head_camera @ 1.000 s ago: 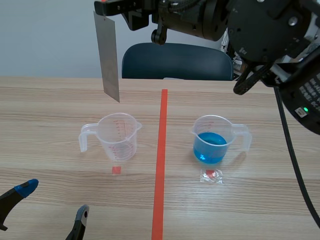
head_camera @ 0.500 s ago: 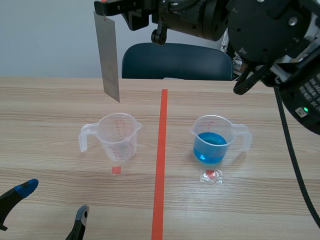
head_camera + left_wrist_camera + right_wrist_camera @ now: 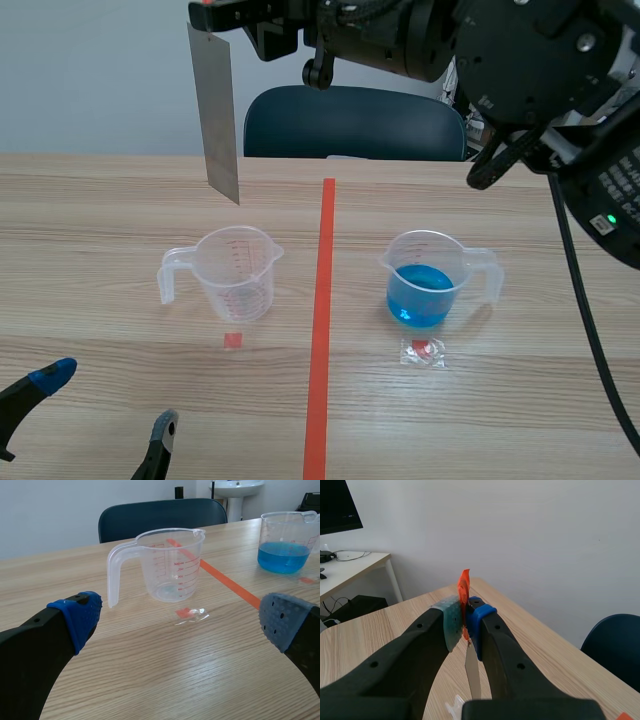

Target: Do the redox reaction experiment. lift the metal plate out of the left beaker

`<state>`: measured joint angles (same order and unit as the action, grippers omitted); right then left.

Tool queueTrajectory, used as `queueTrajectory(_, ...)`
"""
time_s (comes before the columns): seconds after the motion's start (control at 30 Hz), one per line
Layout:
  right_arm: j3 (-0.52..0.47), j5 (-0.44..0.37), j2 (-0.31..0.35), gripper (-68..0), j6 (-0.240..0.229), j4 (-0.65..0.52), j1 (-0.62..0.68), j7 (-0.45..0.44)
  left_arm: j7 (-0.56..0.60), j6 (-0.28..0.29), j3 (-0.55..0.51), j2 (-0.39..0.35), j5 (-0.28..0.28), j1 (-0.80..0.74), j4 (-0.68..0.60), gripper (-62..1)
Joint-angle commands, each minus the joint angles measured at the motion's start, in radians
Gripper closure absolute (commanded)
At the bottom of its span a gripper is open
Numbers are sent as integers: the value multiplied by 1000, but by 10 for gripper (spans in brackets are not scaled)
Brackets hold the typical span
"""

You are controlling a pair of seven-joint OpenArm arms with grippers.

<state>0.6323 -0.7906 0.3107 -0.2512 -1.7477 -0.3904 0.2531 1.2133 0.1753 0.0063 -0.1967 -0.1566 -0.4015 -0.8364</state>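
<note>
Near left: the left gripper (image 3: 110, 400) rests low over the wooden table (image 3: 520, 420), its two blue-padded fingers spread wide and holding nothing; the left wrist view shows the same gripper (image 3: 180, 620) facing the left beaker across bare wood.

Just beyond it lie two small clear wrappers, each enclosing a red square: one wrapper (image 3: 232, 340) just near of the left beaker, the other wrapper (image 3: 423, 351) just near of the right beaker. An orange-red tape line runs near to far between the two beakers.

Middle: the left beaker, a clear plastic measuring jug with red graduations and a handle to its left (image 3: 236, 273), stands upright and appears empty of any plate. The right beaker, a matching clear jug about half full of blue liquid (image 3: 428, 280), stands upright to the right of the tape.

Far and high: the thin grey rectangular metal plate (image 3: 215, 105) hangs vertically, its lower edge well above the left beaker's rim and clear of it. The right gripper (image 3: 215, 12), on the arm reaching across from the right, pinches the plate's top edge; in the right wrist view its pads (image 3: 451, 622) are pressed on the plate (image 3: 472, 672) at an orange tag.

Behind the table stands a dark blue chair (image 3: 355, 122).

Progress: the lift out of the left beaker appears complete. Only onward handling of the plate would remain.
</note>
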Motion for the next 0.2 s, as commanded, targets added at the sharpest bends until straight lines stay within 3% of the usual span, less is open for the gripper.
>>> queueTrajectory(0.0,-6,-6,2,-4,-1,-15,-31,-14,17,-6,-1,-1,6,3,-16,-623)
queueTrajectory(0.17,-6,-6,2,-4,-1,-15,-31,-14,17,-6,-1,-1,6,3,-16,-623)
